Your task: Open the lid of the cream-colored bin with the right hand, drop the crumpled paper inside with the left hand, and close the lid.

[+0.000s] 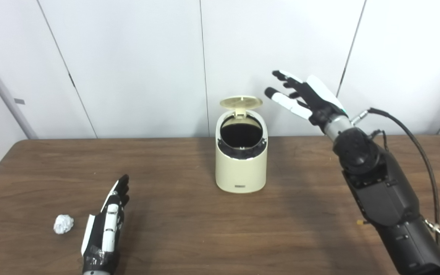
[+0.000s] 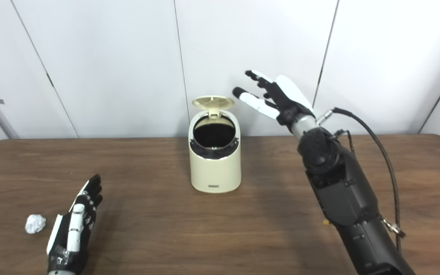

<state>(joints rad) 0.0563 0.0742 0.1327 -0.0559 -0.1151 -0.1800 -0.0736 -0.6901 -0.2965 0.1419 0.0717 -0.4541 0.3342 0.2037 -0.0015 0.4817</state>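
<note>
The cream-colored bin [image 1: 241, 170] stands at the middle of the table, its lid [image 1: 241, 102] tipped up and back so the dark inside shows. My right hand [image 1: 304, 97] hovers in the air to the right of the lid, open, fingers spread, not touching it. A small white ball of crumpled paper [image 1: 63, 224] lies on the table at the near left. My left hand [image 1: 107, 225] hovers upright and open just to the right of the paper, a short gap between them, holding nothing.
The brown wooden table [image 1: 189, 229] runs across the whole view, with white wall panels [image 1: 128, 65] right behind its far edge. A black cable [image 1: 414, 141] loops off my right forearm over the table's right side.
</note>
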